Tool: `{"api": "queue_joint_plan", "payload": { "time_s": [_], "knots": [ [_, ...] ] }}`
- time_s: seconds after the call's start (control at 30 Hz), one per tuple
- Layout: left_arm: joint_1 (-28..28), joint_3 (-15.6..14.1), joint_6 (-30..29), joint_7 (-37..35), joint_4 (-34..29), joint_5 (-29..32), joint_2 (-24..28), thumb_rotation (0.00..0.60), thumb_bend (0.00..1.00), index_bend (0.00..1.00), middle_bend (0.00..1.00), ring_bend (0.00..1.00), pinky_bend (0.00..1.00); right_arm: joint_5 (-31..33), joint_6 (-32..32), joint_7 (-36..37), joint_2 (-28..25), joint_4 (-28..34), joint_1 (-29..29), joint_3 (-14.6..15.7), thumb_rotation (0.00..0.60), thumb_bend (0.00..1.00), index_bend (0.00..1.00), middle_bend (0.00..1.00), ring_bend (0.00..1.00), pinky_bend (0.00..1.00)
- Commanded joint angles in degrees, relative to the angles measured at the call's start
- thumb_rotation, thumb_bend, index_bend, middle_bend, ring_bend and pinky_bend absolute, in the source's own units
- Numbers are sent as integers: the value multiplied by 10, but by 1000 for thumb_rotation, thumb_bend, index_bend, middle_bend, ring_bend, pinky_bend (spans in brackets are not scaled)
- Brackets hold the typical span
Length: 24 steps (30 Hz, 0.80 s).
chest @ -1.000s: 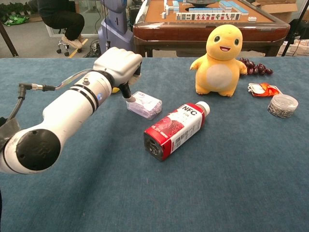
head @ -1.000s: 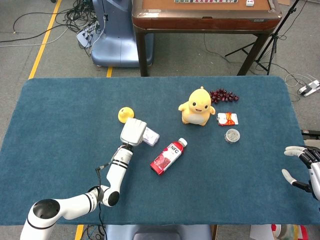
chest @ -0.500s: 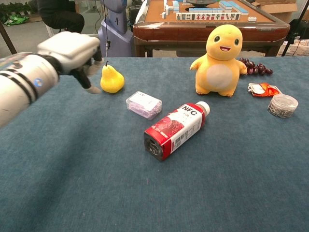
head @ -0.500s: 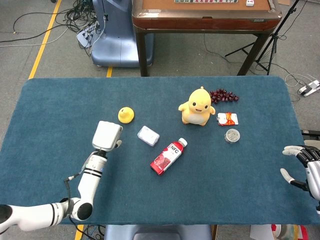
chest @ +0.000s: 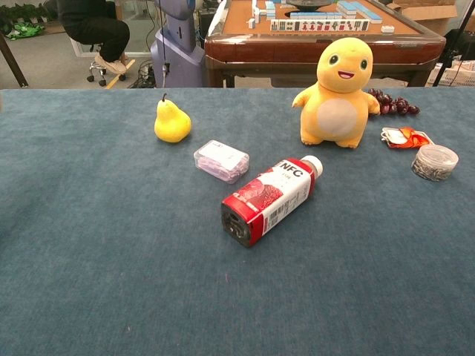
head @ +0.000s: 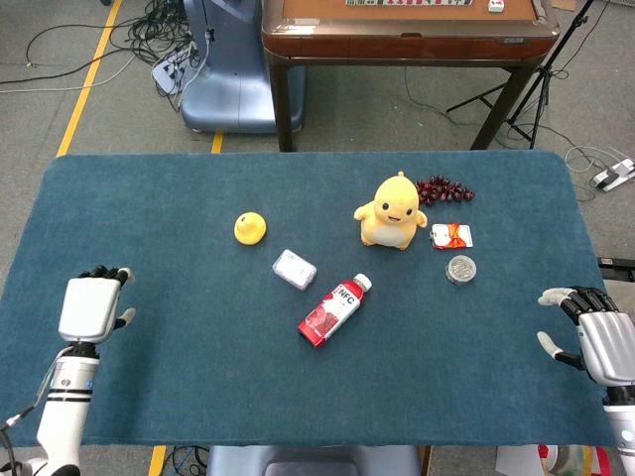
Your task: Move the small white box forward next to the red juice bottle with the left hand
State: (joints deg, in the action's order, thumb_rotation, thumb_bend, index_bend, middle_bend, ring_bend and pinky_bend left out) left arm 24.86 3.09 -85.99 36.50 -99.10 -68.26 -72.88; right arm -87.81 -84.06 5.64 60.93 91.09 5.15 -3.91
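The small white box (head: 295,269) (chest: 220,160) lies flat on the blue table, just up and left of the red juice bottle (head: 334,309) (chest: 271,199), with a small gap between them. The bottle lies on its side, its white cap pointing toward the plush. My left hand (head: 89,307) hovers near the table's left front edge, far from the box, fingers apart and holding nothing. My right hand (head: 595,337) sits at the right front edge, fingers spread and empty. Neither hand shows in the chest view.
A yellow pear (head: 249,228) (chest: 171,122) stands behind the box. A yellow plush (head: 394,211) (chest: 338,93), dark grapes (head: 444,188), an orange-and-white packet (head: 451,236) and a small round jar (head: 460,269) fill the right back area. The blue table (head: 149,198) has a brown table beyond it.
My left hand has moved away from the box and drawn back left and toward the front edge, leaving the chest view. The box stays where it was. The right hand shifted slightly inward.
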Motion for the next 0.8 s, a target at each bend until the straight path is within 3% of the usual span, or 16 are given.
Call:
{"api": "queue_joint_plan", "payload": {
  "time_s": [0.03,0.33,0.43,0.8],
  "knots": [
    [-58,-35,-59,-50,8,-40,27,600,0,438,401,274,301,4,8,-6,2,2,5,0,600,228,390,343,223,240],
    [-152,-73,-110,-149,28,-71,49,600,0,439,393,266,298,10,12,-18,6,-1,7,0,600,231,390,343,223,246],
    [-168,-73,-107,-190,45,-81,47,600,0,445,393,266,298,12,20,-23,7,-1,10,2,600,239,390,343,223,246],
    [-184,-52,-99,-199,83,-104,31,600,0,471,395,268,298,22,42,-31,20,-15,18,5,600,240,390,343,223,246]
  ]
}}
